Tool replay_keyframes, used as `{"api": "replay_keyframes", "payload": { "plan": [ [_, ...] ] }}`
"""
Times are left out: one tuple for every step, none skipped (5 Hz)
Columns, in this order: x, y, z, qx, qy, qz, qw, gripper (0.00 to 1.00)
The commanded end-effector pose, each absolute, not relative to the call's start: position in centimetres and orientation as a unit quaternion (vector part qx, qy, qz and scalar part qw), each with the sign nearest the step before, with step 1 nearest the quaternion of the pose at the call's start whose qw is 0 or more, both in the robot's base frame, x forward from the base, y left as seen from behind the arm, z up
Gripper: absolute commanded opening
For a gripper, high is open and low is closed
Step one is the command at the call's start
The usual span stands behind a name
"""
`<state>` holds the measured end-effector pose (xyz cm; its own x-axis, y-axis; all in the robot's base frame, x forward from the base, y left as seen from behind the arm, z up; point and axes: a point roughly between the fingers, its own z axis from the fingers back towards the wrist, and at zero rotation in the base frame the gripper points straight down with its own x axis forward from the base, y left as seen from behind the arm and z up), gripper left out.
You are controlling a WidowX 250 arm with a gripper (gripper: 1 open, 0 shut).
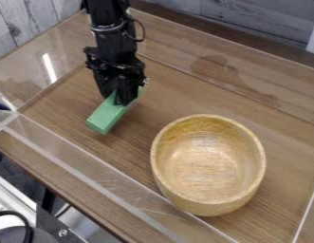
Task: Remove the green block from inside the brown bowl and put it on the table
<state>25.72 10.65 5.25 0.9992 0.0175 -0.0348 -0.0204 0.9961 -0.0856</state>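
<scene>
1. Your black gripper [121, 95] points down, jaws apparently pinched on the far end of the flat bright-green block [106, 115].
2. Block is held just above the brown wood-grain table [210, 76], left of the round tan wooden bowl [209, 162], apart from it.

Clear acrylic walls [70, 161] fence a wood-grain surface, catching pale glare on the left. Behind, at the top left, stands a whitewashed plank wall [27, 24]. At the bottom left, dark cables [13, 226] lie below a pale ledge.
</scene>
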Motion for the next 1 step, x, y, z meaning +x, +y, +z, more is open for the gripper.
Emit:
{"api": "replay_keyframes", "payload": {
  "plan": [
    [26.49,11.33,6.56,-0.033,-0.008,0.013,0.999,0.00]
  ]
}}
